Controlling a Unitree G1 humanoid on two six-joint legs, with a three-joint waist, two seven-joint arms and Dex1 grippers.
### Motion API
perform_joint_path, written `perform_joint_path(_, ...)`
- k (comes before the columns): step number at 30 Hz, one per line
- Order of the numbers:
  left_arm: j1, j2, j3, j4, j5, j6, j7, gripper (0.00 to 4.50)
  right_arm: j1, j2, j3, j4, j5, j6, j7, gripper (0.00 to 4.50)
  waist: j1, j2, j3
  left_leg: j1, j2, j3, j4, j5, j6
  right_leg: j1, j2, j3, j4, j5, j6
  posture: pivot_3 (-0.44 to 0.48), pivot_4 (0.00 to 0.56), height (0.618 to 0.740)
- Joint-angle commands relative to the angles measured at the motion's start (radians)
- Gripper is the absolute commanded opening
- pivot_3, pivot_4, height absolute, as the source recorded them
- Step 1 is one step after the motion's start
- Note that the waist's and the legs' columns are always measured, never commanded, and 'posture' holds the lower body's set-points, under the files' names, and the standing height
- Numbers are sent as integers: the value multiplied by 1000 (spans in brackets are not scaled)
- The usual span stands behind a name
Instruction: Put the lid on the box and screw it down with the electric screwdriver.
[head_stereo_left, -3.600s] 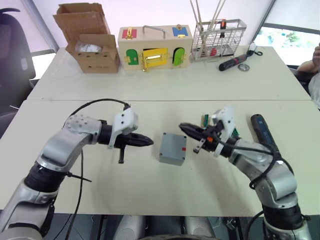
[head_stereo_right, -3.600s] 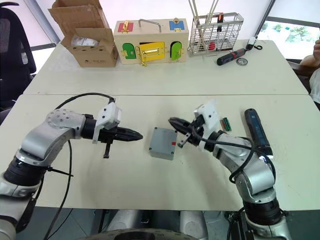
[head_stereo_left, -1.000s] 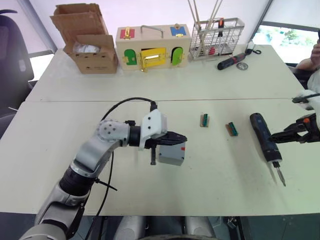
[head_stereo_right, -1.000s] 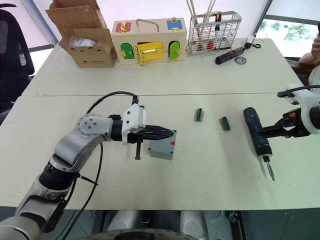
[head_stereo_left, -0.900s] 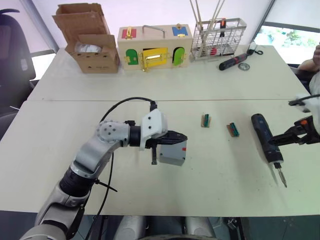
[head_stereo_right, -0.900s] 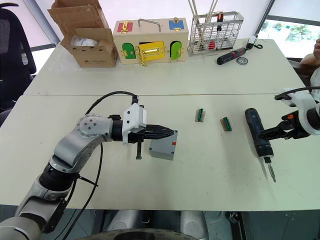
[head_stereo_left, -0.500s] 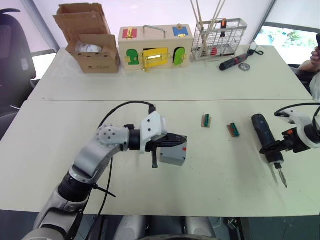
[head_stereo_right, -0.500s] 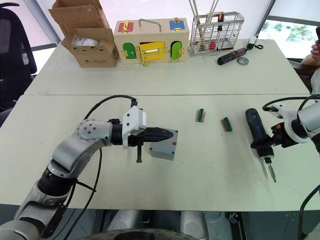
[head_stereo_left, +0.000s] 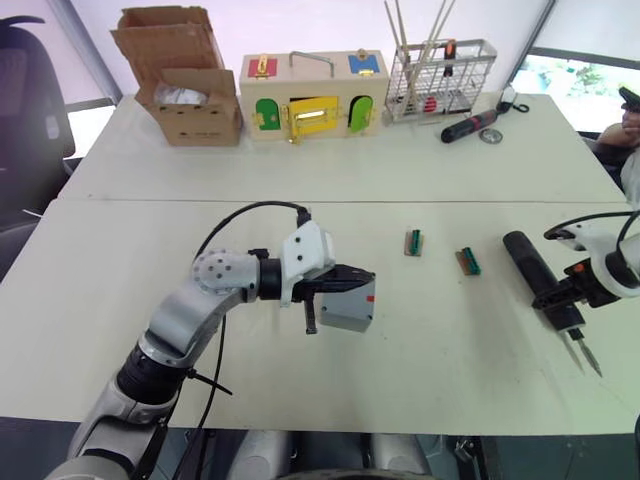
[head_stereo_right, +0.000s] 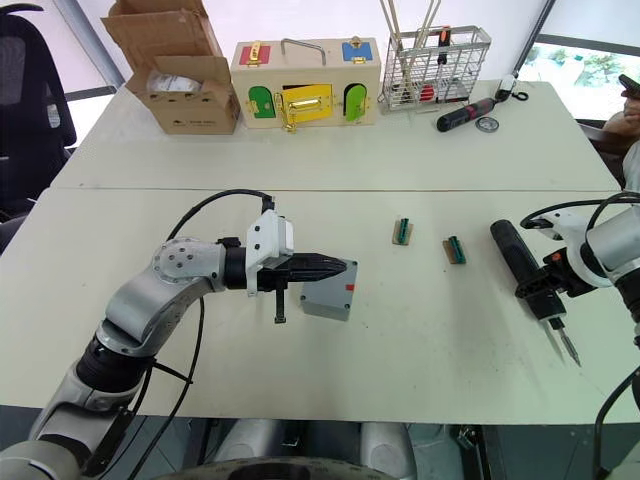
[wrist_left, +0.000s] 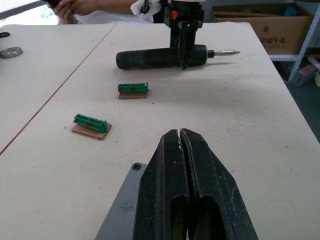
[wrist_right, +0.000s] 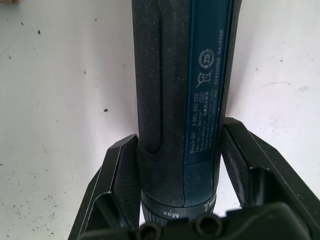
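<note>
The box (head_stereo_left: 348, 305) sits mid-table, the electric screwdriver (head_stereo_left: 541, 276) far to its right.

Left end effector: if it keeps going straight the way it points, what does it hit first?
The left end effector, shut over the box, points across bare table. In the left wrist view, the electric screwdriver looks first, though depth is unclear.

Both head views look down over the same desk (head_stereo_left: 420, 150); the wrist views sit close, and the left one faces the electric screwdriver (wrist_left: 160, 56).
</note>
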Motion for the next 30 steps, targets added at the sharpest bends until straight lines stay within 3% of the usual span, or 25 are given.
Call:
perform_joint_path(1,-6,-2,5,-11,-4,-12,0,0,41,14,10,-19,8,8,18,1988,3,-1,0,0,0,0,0,0,0,0,0,0,0,0,0,0,150,740)
perform_joint_path(10,-29,-2,9,32,-5,-32,-29,0,67,22,-52,-29,10,-8,4,1988,3,-1,-1,0,0,-1,0,0,0,1,0,-1,0,0,0,0,150,740)
perform_joint_path(14,-57,-1,17,86,-7,-53,-59,0,-18,35,-159,12,56,61,-2,1988,-1,-1,0,0,0,-1,0,0,0,1,0,-1,0,0,0,0,150,740)
perform_joint_path(18,-92,16,30,156,2,-89,-99,0,-183,65,-350,112,130,185,-82,1988,-11,8,2,0,0,2,-1,1,-1,-2,0,1,1,0,0,0,150,740)
perform_joint_path(22,-148,29,53,245,-7,-112,-145,0,-355,159,-719,84,218,397,-237,1988,-5,10,2,-2,0,3,-3,1,-1,-6,0,2,1,0,0,0,150,740)
perform_joint_path(25,-179,42,67,297,-20,-116,-188,0,-345,317,-988,-155,289,465,-348,1988,0,9,2,-3,1,1,-5,1,-2,-6,0,0,1,0,0,0,150,740)
perform_joint_path(28,-208,47,80,326,-38,-92,-222,0,-290,606,-1228,-566,331,466,-487,1988,0,9,2,-3,0,-1,-3,1,-2,-5,0,-1,2,0,0,0,150,740)
perform_joint_path(30,-224,62,87,340,-47,-73,-250,0,-224,846,-1281,-870,331,402,-595,1988,1,9,2,-3,0,-1,-2,1,-2,-6,0,-1,5,0,0,0,150,740)
